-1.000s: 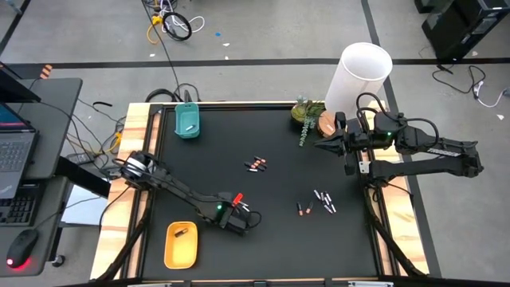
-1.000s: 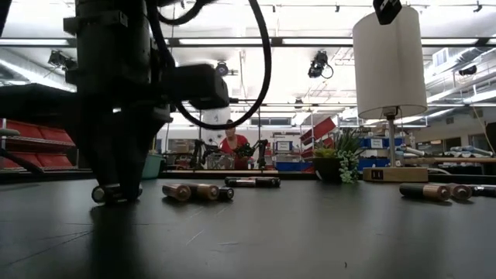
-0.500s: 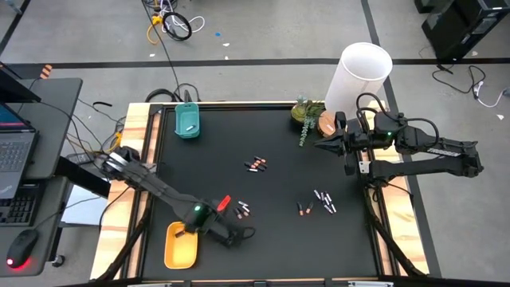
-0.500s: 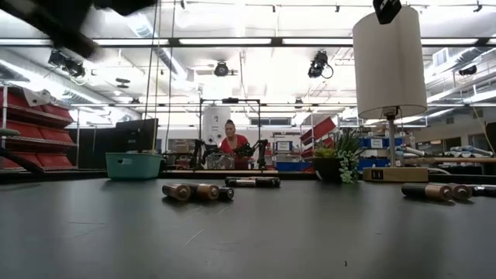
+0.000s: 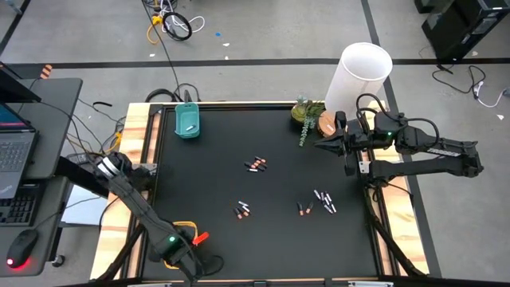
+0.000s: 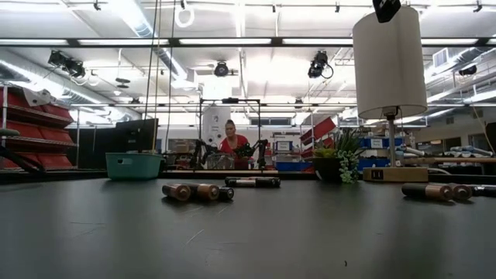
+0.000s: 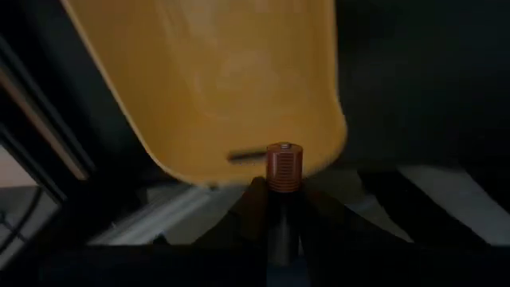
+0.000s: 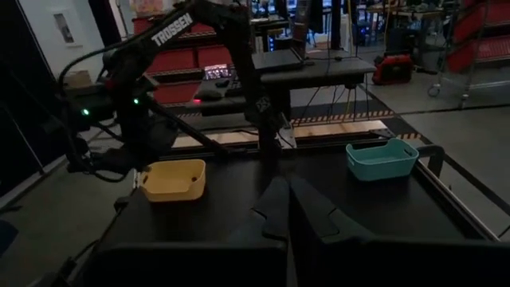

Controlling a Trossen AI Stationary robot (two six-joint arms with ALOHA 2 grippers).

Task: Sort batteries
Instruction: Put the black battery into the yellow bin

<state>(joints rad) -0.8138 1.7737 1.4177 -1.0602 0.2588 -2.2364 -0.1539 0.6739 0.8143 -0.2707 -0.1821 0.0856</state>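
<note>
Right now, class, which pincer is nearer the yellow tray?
Left. The left pincer, holding a battery, hangs beside the yellow tray; the right pincer waits across the table.

Two trays sit on the one black table [image 5: 207,175]: one yellow oval plastic tray [image 8: 171,179] and one teal rectangular plastic tray [image 5: 187,121]. The small cylindrical batteries [image 5: 256,166] lie in four loose groups. About three dark ones with red-orange ends are at the middle and two more [image 5: 242,210] are nearer the front. One dark one [image 5: 300,209] lies beside roughly three pale silvery-white ones [image 5: 325,200], though they are too small for a sure count. One further red-ended battery [image 7: 284,166] is clamped in the left gripper [image 7: 283,195]. One slim dark shape, possibly another, lies in the yellow tray. There is also one white cylindrical lamp shade [image 5: 362,72], one small green plant [image 5: 305,114] and one person [image 6: 231,141] in the room behind.
</note>
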